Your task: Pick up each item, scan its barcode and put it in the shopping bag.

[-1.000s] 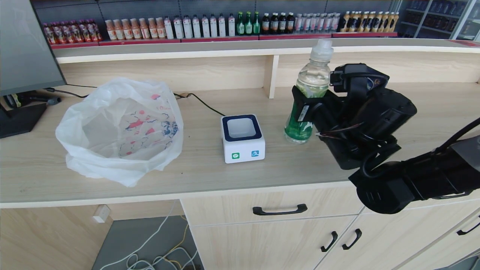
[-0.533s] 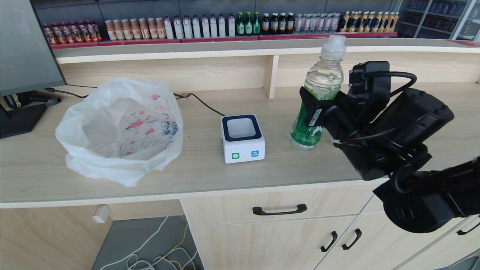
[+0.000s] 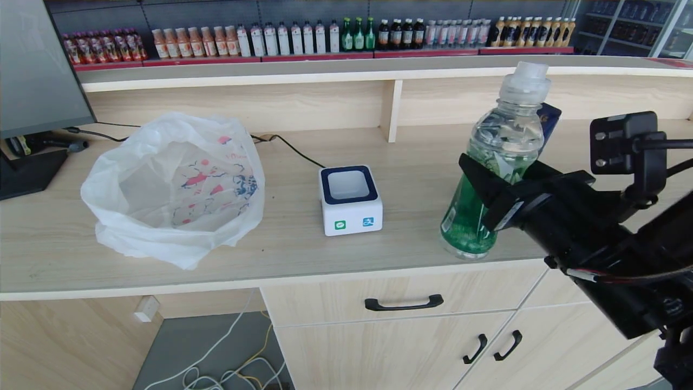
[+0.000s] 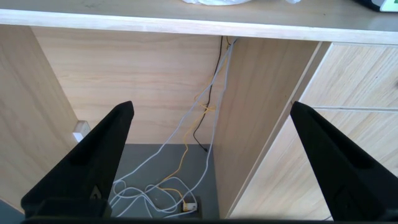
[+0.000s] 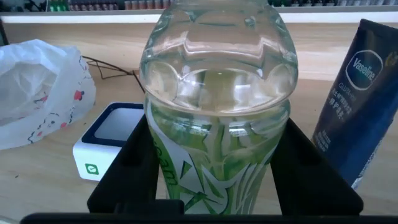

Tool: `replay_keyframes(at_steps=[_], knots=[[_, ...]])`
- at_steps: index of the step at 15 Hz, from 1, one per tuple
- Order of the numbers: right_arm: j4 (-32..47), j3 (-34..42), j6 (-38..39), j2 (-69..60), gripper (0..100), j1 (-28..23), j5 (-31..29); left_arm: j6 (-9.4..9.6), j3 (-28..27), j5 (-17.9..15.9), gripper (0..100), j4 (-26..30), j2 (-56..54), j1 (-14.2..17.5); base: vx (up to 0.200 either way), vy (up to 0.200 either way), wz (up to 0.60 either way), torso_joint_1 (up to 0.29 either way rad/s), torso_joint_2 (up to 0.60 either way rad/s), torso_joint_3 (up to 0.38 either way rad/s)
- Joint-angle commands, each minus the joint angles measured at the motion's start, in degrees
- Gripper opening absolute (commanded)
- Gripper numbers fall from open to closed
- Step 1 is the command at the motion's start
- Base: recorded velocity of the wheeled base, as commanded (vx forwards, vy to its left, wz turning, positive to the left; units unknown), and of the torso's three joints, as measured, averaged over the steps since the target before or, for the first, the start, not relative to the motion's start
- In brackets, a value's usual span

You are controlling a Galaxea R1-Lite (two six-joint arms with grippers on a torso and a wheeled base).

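Right claw (image 3: 491, 190) clenched on bottle (image 3: 506, 135), upright. Since earlier: bottle carried right, toward front edge of bench (image 3: 292, 244), farther from scanner (image 3: 350, 199). Shopping bag (image 3: 173, 184) unmoved. Left claw (image 4: 211, 107) spread wide.

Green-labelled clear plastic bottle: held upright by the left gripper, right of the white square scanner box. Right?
Wrong arm. The head view shows the right gripper shut on the green-labelled clear plastic bottle, upright, right of the white square scanner box. The left gripper is open and empty in the left wrist view.
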Motion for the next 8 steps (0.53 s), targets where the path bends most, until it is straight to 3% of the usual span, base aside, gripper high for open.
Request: replay_keyframes(at_steps=[1,5,8], knots=[[-0.6,9.2,-0.1,-9.1,0,0.1,1.5,-0.03,0.0,0.0,100,0.0,0.0,0.0,0.000,0.000,0.00,0.000,0.00,0.000],[-0.5,16.2,0.0,-14.3,0,0.1,2.3,-0.03,0.0,0.0,100,0.0,0.0,0.0,0.000,0.000,0.00,0.000,0.00,0.000],[-0.3,17.0,0.3,-15.3,0,0.6,3.1,-0.03,0.0,0.0,100,0.0,0.0,0.0,0.000,0.000,0.00,0.000,0.00,0.000]])
